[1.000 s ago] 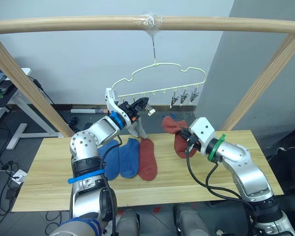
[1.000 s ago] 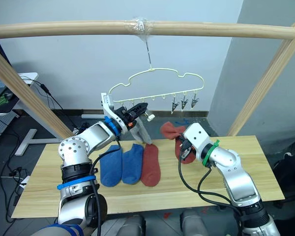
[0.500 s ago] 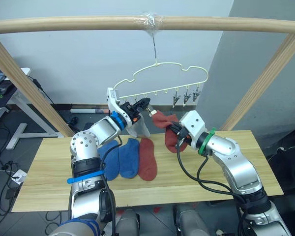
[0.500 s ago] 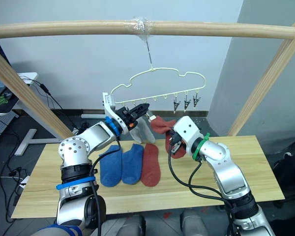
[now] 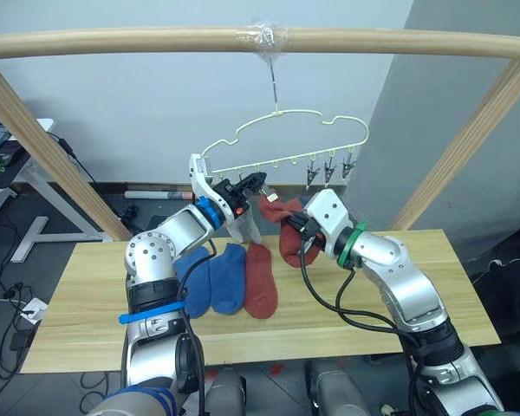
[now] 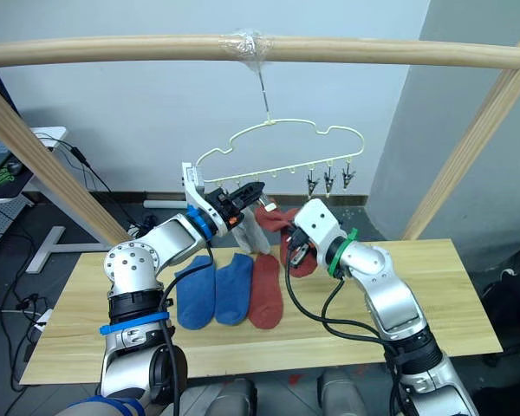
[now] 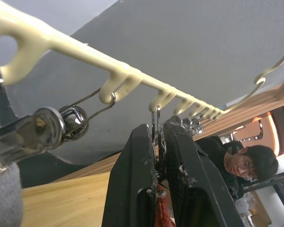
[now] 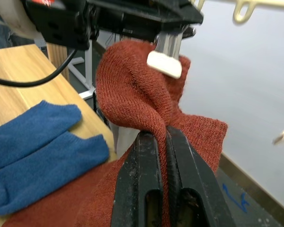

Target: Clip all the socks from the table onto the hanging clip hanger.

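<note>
The pale yellow-green clip hanger (image 5: 303, 117) hangs from the pole by its hook. My left gripper (image 5: 256, 180) is shut on one clip (image 7: 157, 124) in its row. A light grey sock (image 5: 244, 227) dangles from the neighbouring clip. My right gripper (image 5: 295, 229) is shut on a rust-red sock (image 8: 132, 90) and holds its edge right up against the clip's white tip (image 8: 164, 64). Two blue socks (image 5: 195, 277) (image 5: 229, 276) and another rust-red sock (image 5: 260, 279) lie flat on the table (image 5: 399, 329).
A round wooden pole frame (image 5: 156, 39) spans overhead, with slanted posts at both ends of the table. Several free clips (image 5: 329, 169) hang at the hanger's right end. A person (image 7: 241, 163) sits beyond the table.
My right gripper has carried the rust-red sock up and to the left, from over the table to the clip held by my left gripper. The left gripper has stayed on that clip.
</note>
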Robot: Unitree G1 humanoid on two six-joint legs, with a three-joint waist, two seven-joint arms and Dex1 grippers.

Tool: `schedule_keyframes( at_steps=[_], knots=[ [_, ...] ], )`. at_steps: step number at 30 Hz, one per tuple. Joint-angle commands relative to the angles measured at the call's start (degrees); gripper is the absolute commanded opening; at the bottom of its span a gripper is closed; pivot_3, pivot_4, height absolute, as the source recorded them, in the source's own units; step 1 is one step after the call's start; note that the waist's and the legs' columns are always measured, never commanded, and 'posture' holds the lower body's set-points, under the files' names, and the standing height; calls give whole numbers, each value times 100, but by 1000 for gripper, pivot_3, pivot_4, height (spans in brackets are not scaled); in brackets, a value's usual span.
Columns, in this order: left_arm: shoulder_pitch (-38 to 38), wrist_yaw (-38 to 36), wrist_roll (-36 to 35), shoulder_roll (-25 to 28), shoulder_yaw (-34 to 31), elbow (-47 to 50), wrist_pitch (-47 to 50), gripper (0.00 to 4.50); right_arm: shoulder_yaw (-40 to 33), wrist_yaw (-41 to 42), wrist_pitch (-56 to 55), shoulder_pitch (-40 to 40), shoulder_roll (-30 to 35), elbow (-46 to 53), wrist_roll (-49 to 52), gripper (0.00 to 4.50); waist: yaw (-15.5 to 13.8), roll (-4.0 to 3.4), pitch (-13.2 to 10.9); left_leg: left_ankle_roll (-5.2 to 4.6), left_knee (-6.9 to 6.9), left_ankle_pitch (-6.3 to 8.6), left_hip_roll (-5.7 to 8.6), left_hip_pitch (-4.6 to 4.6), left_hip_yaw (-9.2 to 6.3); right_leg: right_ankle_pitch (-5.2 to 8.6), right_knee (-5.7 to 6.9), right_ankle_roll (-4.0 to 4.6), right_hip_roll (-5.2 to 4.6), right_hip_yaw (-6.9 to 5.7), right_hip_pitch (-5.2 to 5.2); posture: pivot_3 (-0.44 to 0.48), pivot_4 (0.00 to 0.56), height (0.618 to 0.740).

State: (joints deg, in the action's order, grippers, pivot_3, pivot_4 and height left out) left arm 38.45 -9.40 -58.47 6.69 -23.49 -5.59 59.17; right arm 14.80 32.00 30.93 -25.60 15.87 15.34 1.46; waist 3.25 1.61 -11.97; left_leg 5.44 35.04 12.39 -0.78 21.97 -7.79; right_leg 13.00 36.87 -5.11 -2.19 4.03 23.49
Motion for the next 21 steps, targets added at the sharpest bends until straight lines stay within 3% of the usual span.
schedule_keyframes(
  at_steps=[1,2,11,15,19,21],
  knots=[
    [-21,-76,-60,30,96,316,-107,64,-38,-16,-82,-82,10,118,43,31,-1,0,0,0,-1,0,0,1,0,0,0,0,0,0,0,-4,176,740],
    [-30,-75,-98,30,82,330,-108,771,-47,-13,-80,-82,18,114,45,0,-2,0,0,0,-2,0,0,1,0,0,-1,0,0,0,0,-3,179,740],
    [-166,138,-426,124,-57,564,11,3410,-63,-21,-117,-86,27,23,48,0,3,0,-1,0,-5,0,0,0,0,2,-1,2,0,0,3,4,185,740],
    [-511,473,-1048,255,-225,1134,361,4479,-93,-68,-162,-53,-5,-102,51,0,0,1,-3,0,-7,0,-1,1,0,2,-2,3,0,1,5,17,188,740],
    [-1195,1077,-1918,543,-253,1963,814,4479,-181,-196,-286,4,-74,-368,39,0,-3,2,-7,2,-15,2,-4,1,0,6,-2,6,0,1,8,34,188,740],
    [-1479,1266,-2261,758,-209,2255,875,4500,-235,-228,-260,36,-142,-450,120,537,-34,3,-9,2,-16,3,-4,2,-2,9,0,7,0,0,9,49,190,740]
  ],
)
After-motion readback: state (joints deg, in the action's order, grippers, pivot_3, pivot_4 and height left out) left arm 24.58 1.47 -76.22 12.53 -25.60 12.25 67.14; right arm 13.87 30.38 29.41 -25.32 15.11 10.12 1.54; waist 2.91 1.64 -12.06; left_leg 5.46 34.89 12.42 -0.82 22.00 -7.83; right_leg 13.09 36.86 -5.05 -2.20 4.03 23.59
